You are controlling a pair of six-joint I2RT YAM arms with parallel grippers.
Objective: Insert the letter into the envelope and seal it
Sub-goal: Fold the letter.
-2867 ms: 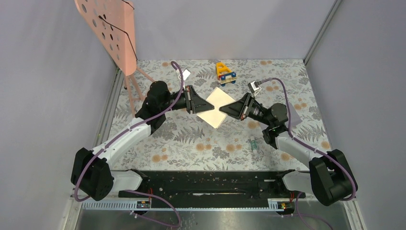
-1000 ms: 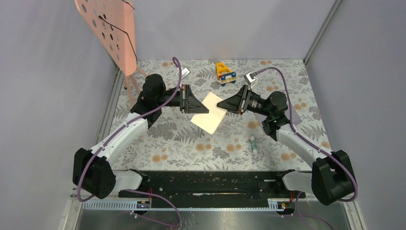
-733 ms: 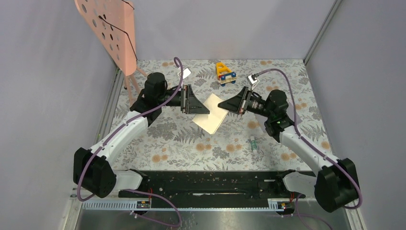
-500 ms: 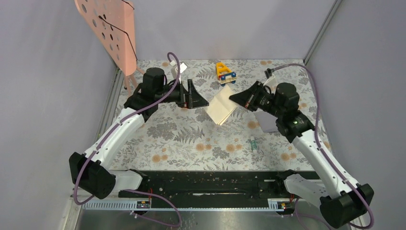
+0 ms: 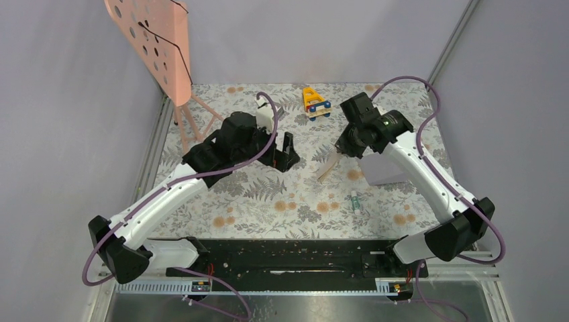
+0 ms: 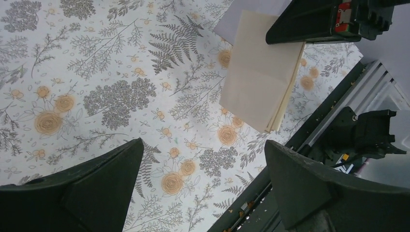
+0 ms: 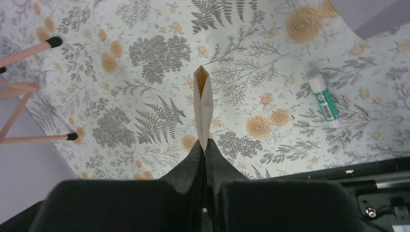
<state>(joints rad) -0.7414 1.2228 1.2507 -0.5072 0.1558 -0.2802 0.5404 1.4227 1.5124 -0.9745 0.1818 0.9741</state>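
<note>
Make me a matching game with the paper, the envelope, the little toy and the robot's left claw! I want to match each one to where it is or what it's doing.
Things:
1. folded cream paper letter
2. flat grey-lilac paper envelope
3. yellow and blue toy
4. left gripper

Places and states:
A. wide open, holding nothing
B. at the far edge of the flowery tablecloth
C. pinched in the shut right gripper
D. lying flat, partly under the right arm

Pairs: 1-C, 2-D, 3-B, 4-A

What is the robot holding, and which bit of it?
The right gripper pinches the folded tan letter by one end. The left gripper is open and holds nothing.
</note>
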